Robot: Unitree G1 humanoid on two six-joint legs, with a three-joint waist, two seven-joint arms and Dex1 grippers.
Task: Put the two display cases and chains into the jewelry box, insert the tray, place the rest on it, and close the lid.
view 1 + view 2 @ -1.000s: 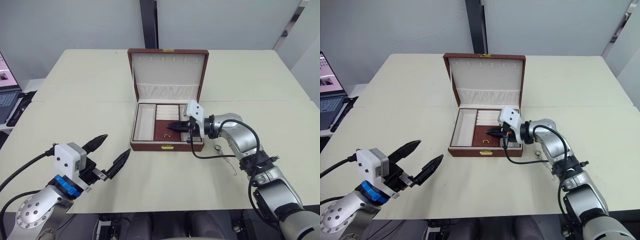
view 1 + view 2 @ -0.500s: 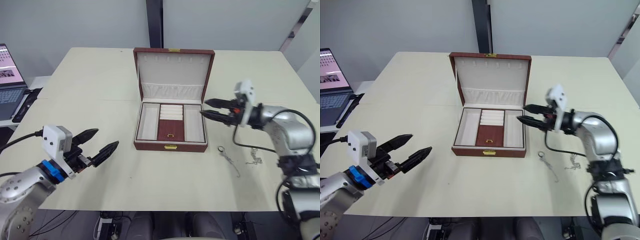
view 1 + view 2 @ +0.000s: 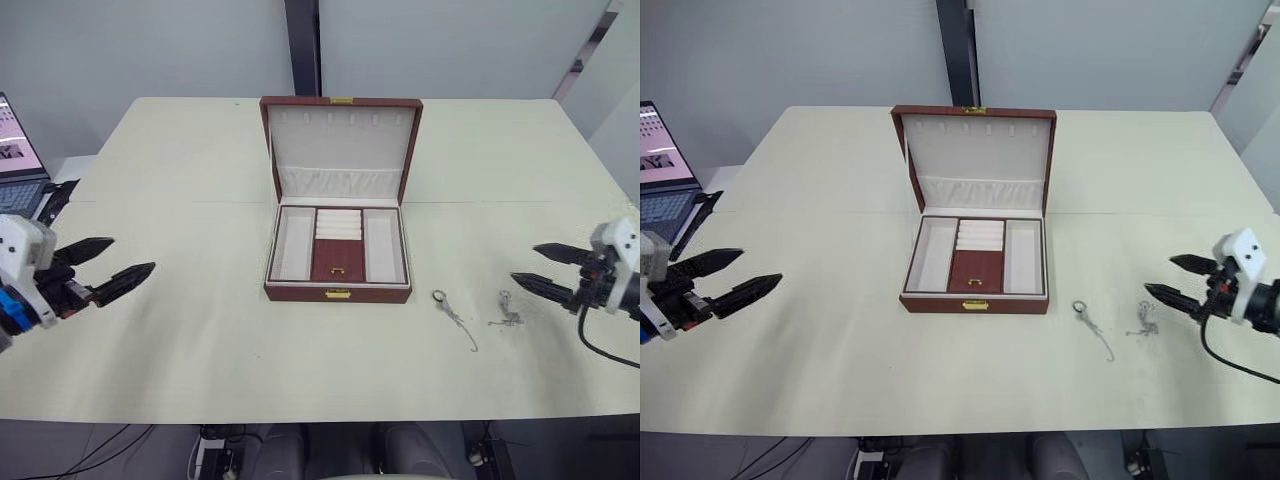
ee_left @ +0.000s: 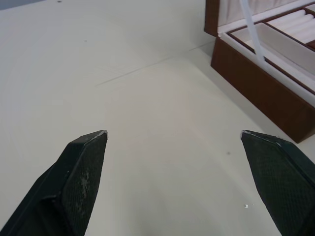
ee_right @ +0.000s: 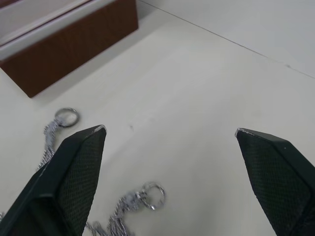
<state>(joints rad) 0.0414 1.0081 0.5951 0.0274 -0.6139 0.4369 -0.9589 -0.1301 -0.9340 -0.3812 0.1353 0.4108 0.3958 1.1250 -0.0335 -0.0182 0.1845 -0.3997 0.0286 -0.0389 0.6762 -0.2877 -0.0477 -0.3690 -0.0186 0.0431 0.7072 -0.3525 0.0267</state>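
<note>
- My right gripper point(image 3: 540, 266) hovers wide open, empty, near two chains point(image 3: 455, 320) on the table point(image 3: 200, 330).
- My left gripper point(image 3: 120, 264) is open, empty.
- The jewelry box point(image 3: 340, 250) stands open.

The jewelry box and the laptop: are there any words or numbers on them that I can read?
Jewelry box: no words or numbers on it, just a plain gold clasp at the front.
Laptop: its screen shows pink and grey patches, but any writing is too small to read.
Table: no labels or signs.
Two silver chains: no tags with writing.
</note>
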